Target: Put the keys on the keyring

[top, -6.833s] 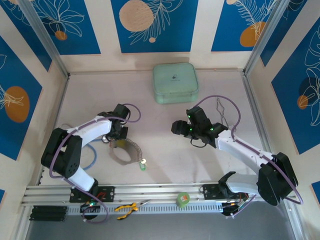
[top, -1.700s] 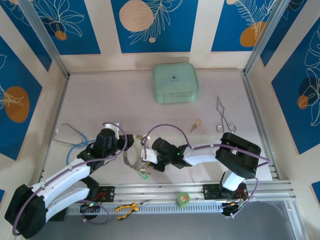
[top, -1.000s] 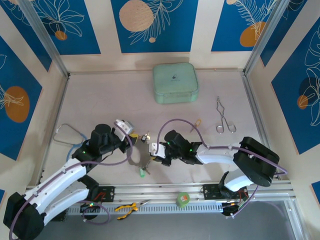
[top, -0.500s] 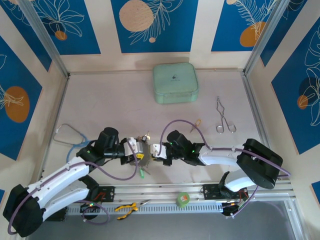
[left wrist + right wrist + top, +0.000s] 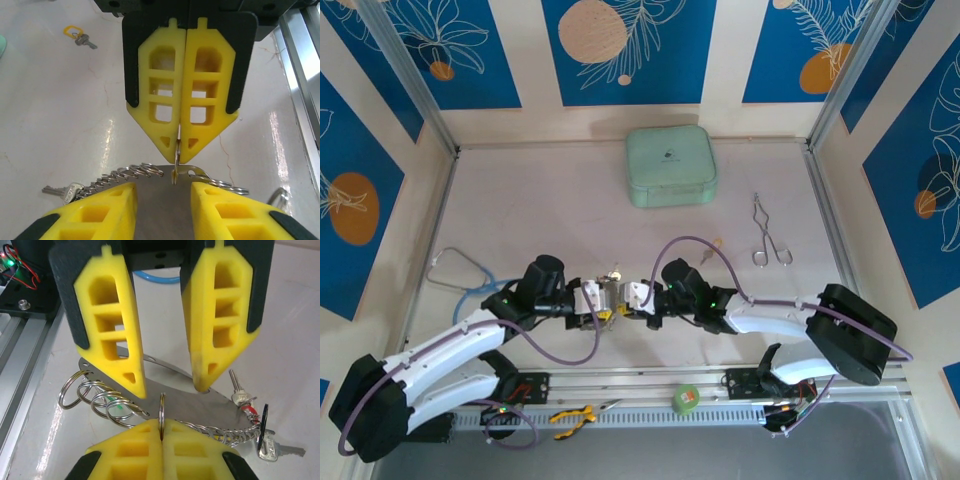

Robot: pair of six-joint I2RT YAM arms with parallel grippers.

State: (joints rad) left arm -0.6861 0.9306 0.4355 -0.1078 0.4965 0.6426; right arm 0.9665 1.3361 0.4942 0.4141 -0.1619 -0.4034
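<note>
The keyring [image 5: 215, 405], a grey metal band edged with a chain of split rings, lies between both grippers near the table's front. My left gripper [image 5: 164, 187] straddles the band, both yellow fingers against its edges; it also shows in the top view [image 5: 590, 305]. Facing it, my right gripper [image 5: 162, 422] is shut on one thin split ring [image 5: 161, 407], held upright against the band. Several keys [image 5: 265, 440] hang on the chain's far end, one with a red tag. A loose key with a yellow tag [image 5: 80, 37] lies apart on the table [image 5: 717, 243].
A mint-green case [image 5: 670, 167] sits at the back. Steel forceps [image 5: 767, 240] lie at the right, a blue-grey stethoscope [image 5: 455, 270] at the left. Yellow-handled pliers [image 5: 575, 413] and a green tape roll [image 5: 687, 397] rest on the front rail.
My left gripper came up and to the right onto the keyring's band. The right gripper closed on its ring and edged slightly back, meeting the left one.
</note>
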